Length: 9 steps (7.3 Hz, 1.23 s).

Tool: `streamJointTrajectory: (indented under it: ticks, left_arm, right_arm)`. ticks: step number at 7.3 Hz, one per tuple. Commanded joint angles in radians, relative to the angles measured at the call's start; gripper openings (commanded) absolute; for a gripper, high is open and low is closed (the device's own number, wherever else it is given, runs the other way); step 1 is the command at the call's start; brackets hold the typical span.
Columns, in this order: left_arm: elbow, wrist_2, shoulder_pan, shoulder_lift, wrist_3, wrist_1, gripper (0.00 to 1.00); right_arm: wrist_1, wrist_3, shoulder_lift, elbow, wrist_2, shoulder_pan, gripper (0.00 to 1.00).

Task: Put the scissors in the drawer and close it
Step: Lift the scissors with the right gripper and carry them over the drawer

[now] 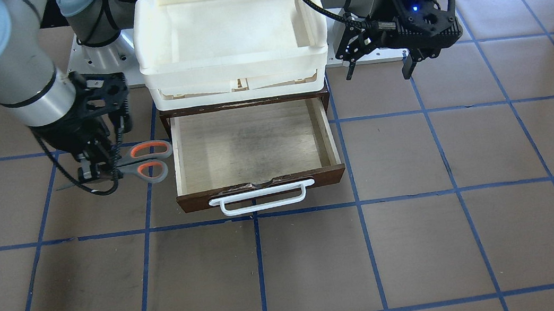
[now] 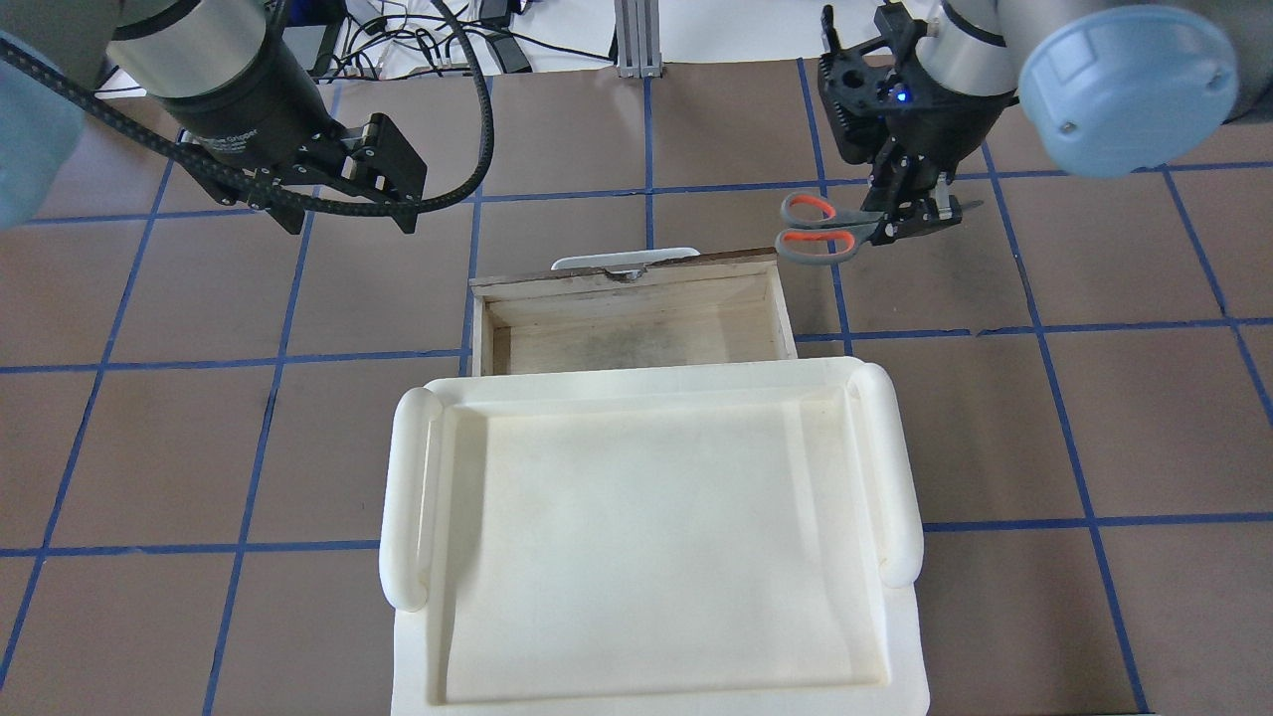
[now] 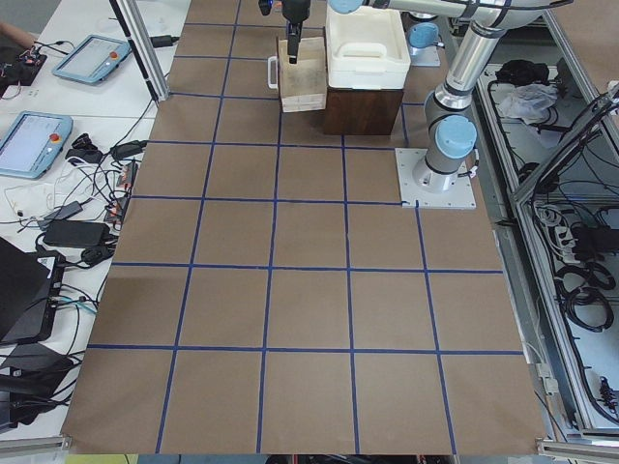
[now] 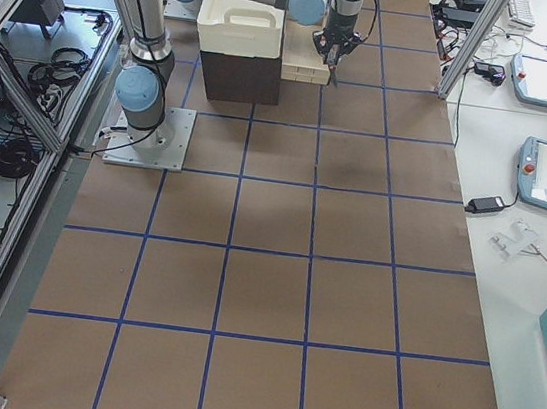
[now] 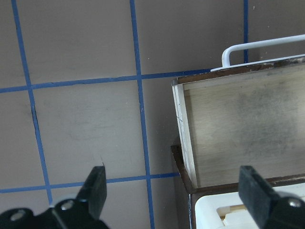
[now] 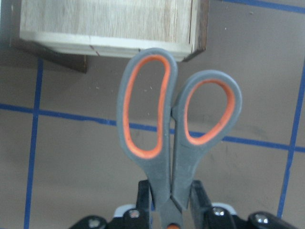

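Observation:
The scissors (image 1: 147, 162) (image 2: 820, 229) (image 6: 176, 124), grey handles lined orange, are held level in my right gripper (image 1: 96, 173) (image 2: 910, 214) (image 6: 169, 191), which is shut on them just behind the loops. They hang outside the drawer (image 1: 197, 201) (image 2: 627, 278) (image 6: 105, 19), beside its front corner on my right, with the loops pointing toward it. The drawer is pulled open, its pale plywood floor bare and its white bar handle (image 1: 261, 197) in front. On the other side of the drawer, my left gripper (image 1: 378, 70) (image 2: 348, 214) (image 5: 174, 186) hovers open and holds nothing.
A cream-white plastic tray (image 1: 233, 67) (image 2: 646, 517) sits on top of the dark brown cabinet (image 3: 363, 111) that houses the drawer. Brown table surface with blue grid lines stretches all around. Tablets and cables lie on side tables in the side views.

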<state>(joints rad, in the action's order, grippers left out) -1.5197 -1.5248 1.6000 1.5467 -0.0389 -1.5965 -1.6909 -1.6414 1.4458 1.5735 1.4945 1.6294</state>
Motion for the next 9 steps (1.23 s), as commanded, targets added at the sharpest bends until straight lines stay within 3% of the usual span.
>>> streamJointTrajectory:
  ticks: [1, 5, 9]
  left_arm:
    - [0.001, 0.0, 0.006, 0.003, 0.004, 0.001, 1.0]
    - [0.0, -0.002, 0.015, 0.003, 0.005, 0.0, 1.0]
    - [0.0, -0.002, 0.015, 0.003, 0.005, 0.0, 1.0]
  right_arm:
    - [-0.012, 0.152, -0.01, 0.0, -0.007, 0.146, 0.16]
    - [-0.084, 0.256, -0.07, 0.0, -0.016, 0.317, 0.16]
    - [-0.168, 0.305, -0.153, 0.002, -0.016, 0.382, 0.2]
